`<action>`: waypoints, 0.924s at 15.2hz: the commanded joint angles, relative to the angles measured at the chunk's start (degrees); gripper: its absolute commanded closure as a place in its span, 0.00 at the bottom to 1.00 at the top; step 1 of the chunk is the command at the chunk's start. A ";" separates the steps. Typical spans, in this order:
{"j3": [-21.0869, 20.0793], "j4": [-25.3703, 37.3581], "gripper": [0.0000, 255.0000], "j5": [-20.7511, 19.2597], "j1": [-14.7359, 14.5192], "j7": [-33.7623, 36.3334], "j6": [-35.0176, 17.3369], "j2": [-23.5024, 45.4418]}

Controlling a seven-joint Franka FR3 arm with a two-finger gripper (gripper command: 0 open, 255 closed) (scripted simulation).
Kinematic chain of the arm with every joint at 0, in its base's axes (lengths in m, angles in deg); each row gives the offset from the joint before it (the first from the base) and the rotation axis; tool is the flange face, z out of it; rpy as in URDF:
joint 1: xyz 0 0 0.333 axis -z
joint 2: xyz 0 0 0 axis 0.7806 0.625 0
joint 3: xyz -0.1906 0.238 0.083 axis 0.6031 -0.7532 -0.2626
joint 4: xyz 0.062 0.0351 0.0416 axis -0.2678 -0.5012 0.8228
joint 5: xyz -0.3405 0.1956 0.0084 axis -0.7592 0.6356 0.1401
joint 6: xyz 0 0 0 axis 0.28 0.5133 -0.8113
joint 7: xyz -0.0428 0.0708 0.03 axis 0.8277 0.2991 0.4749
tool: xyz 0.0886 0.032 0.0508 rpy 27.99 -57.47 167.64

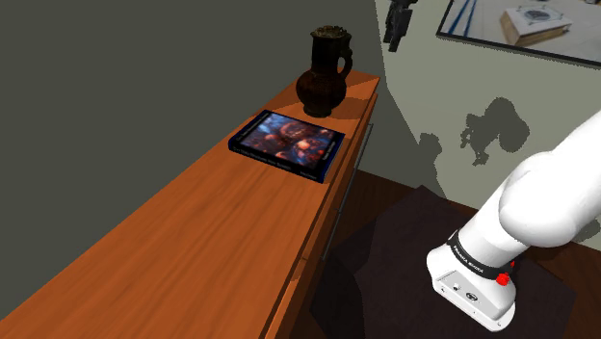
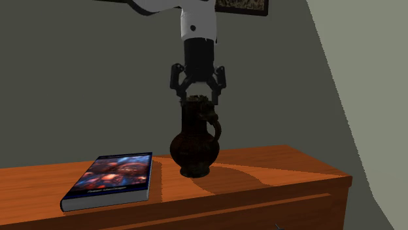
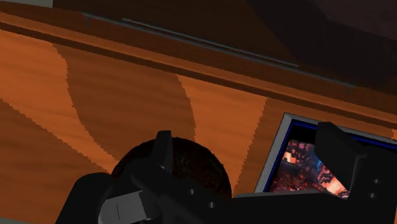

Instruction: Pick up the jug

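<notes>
The step in hand is the approach for the grasp; the jug [image 2: 195, 147] is not yet taken. It is dark brown and stands upright on the wooden table [image 2: 274, 170], near the far end of it in the shoulder view, with its handle to the second exterior view's right. A book [image 2: 111, 178] with a colourful cover lies flat just beside it, apart from it.

The end effector [image 2: 198, 95] hangs off to the jug's side, toward the table's front edge, and points straight down. It is released and holds nothing: the two fingers stand apart, with their tips about level with the jug's top, clear of the rim.

In the wrist view the round dark top of the jug lies close to one finger and not in the middle of the gap. So I judge that the next move calls for a sideways move to centre over the jug, then a descent until the fingers flank the narrow neck, and only then the closing. The handle must stay out of the fingers' way.
</notes>
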 commanded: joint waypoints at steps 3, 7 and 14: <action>1.15 11.02 0.00 2.49 -0.03 -10.67 0.52 9.76; 0.86 23.88 0.00 5.34 1.00 -19.92 2.83 19.63; -0.69 38.18 0.00 7.91 2.77 -28.14 5.52 30.37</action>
